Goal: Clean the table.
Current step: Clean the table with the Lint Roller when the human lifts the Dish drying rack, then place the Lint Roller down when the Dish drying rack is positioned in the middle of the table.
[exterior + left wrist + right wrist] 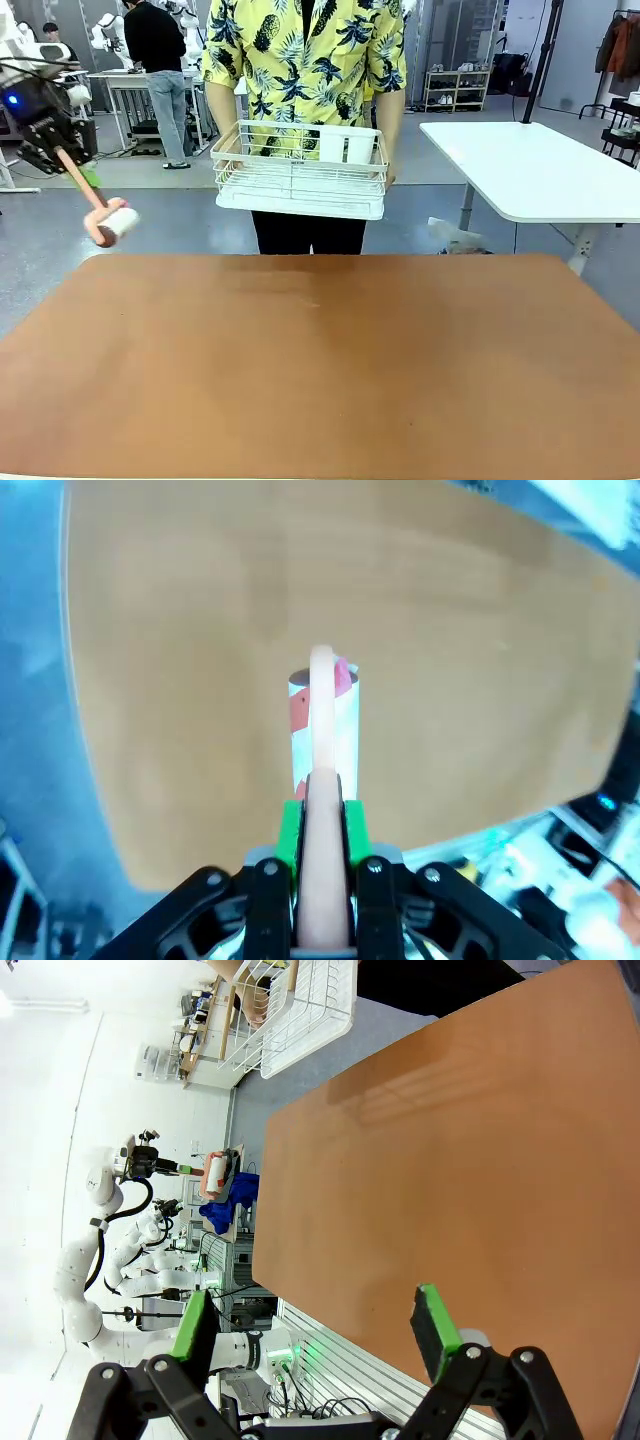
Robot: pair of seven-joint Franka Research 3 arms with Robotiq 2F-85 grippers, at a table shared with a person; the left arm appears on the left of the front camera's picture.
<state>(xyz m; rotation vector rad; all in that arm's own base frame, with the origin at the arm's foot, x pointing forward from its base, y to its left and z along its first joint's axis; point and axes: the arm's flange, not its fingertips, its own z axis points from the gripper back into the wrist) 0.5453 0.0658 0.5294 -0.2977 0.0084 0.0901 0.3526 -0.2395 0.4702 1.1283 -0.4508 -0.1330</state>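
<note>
Left gripper (62, 150): black linkage fingers with flat green pads (290, 825), clamped on the handle of a lint roller; it hangs raised, near the far left corner of the table.
Lint roller (118, 225): a slim, round, peach-coloured handle runs straight out from between the pads and ends in a short cylinder head, white with red patches. The head lies beyond the fingertips, lower than the gripper. No contact with the top can be made out.
Left wrist view: the left gripper (322, 825) grips the handle along its length, and the lint roller (323, 725) points away from it, seen against the brown top.
Right gripper (312, 1325): fingers set wide apart, nothing between them; the green pads are flat and rectangular on black jointed links.
Table (320, 370): large, rectangular, with a smooth, matte terracotta top. It spreads ahead of the right gripper's fingers (450, 1160) and behind the roller head in the left wrist view (180, 630).
Person (305, 50): stands at the far side, well beyond both grippers, in a yellow shirt printed with pineapples, holding a wire rack.
Wire rack (300, 170): rectangular, of thin white coated wire, with a solid white tray beneath. It is held past the table's far edge, well apart from the roller head; it also shows far ahead of the right gripper (295, 1010).
White table (540, 165): smooth white top with rounded corners, well apart from the left gripper, on the opposite side.
</note>
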